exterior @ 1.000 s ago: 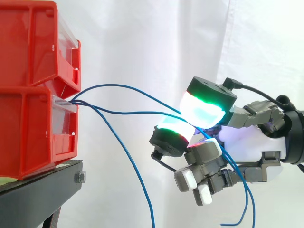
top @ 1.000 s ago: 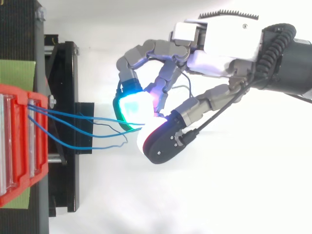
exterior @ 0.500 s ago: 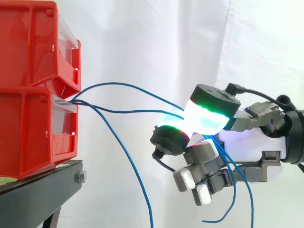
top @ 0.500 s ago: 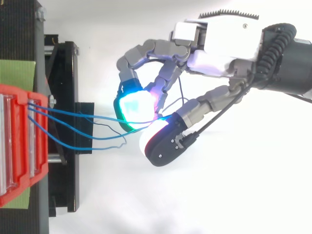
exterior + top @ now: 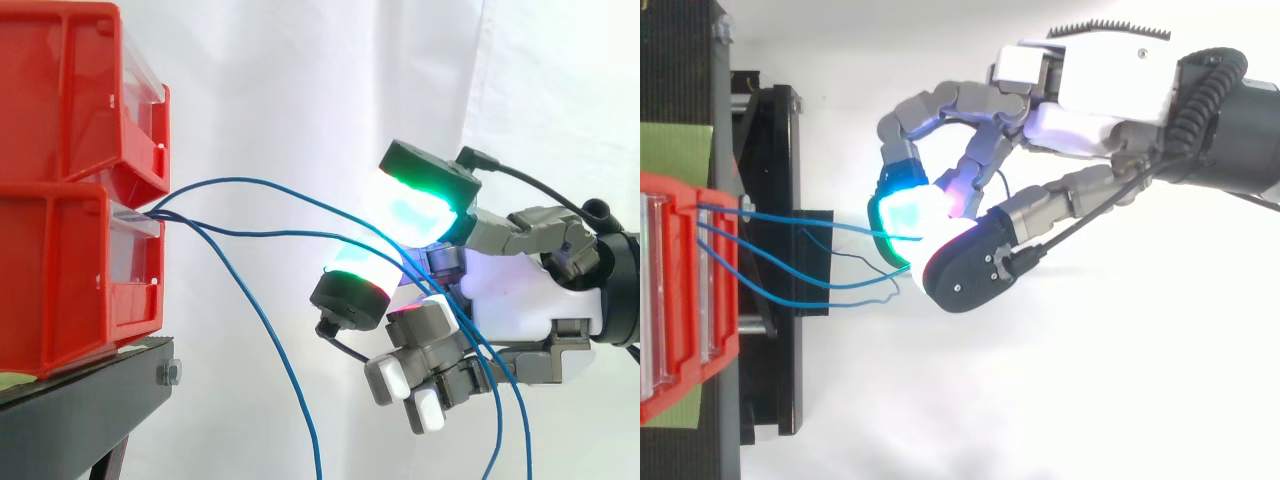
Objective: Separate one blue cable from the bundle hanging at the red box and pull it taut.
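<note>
Blue cables run left-right from the lower red bin point(image 5: 60, 270) into the robot hand point(image 5: 520, 290), whose pads curl round them (slack, bowed), so the pull likely goes rightward.

a black stand point(image 5: 85, 405) carries 2 stacked red bins point(image 5: 60, 270) over a green sheet point(image 5: 675, 150).

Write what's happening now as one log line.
hand: shut on cables | cables: slack from bin, none taut | free cable: hangs down
</note>
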You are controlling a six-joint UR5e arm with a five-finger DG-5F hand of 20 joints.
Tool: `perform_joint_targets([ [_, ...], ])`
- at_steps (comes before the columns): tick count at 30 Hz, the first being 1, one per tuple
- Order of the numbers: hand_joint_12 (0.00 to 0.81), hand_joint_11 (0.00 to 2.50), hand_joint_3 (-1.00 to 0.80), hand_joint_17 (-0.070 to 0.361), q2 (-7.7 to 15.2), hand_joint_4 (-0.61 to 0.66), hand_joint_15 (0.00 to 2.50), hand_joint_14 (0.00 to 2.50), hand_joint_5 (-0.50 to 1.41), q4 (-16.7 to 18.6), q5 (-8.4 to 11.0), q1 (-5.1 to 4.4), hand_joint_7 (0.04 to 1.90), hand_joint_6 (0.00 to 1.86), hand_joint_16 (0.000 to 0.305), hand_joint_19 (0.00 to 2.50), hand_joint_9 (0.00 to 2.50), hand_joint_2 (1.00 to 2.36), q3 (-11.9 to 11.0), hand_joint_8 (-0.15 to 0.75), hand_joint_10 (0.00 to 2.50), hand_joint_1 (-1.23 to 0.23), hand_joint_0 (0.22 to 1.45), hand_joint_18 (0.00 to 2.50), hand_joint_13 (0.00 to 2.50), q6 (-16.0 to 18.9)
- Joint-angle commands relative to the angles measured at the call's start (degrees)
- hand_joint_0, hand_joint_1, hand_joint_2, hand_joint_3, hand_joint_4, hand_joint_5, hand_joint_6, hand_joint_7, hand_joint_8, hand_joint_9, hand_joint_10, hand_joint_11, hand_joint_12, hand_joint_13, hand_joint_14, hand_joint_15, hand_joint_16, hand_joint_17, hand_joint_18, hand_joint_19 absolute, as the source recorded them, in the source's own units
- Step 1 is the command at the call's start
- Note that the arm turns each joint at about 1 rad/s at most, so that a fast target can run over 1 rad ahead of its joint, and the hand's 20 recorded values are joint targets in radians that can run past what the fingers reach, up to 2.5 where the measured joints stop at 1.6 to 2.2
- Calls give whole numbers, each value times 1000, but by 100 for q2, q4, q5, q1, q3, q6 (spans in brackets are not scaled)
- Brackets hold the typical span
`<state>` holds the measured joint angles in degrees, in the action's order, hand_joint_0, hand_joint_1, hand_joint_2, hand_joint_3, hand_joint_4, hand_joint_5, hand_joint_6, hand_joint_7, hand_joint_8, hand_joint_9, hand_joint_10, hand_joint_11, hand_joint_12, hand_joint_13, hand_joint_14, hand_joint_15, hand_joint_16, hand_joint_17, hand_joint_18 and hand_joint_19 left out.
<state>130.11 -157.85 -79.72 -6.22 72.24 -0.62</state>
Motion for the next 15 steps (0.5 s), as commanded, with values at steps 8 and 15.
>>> perform_joint_targets([
  [8, 429, 946, -454, 131, 5, 154, 713, 25, -108, 0, 0, 7, 1368, 651, 58, 656, 1069, 1005, 0, 388, 27, -769, 595, 901, 899, 0],
  [15, 434, 967, -175, 133, -4, 145, 709, 24, -156, 0, 0, 7, 1364, 794, 59, 654, 1068, 1025, 0, 396, 27, -775, 580, 911, 899, 0],
])
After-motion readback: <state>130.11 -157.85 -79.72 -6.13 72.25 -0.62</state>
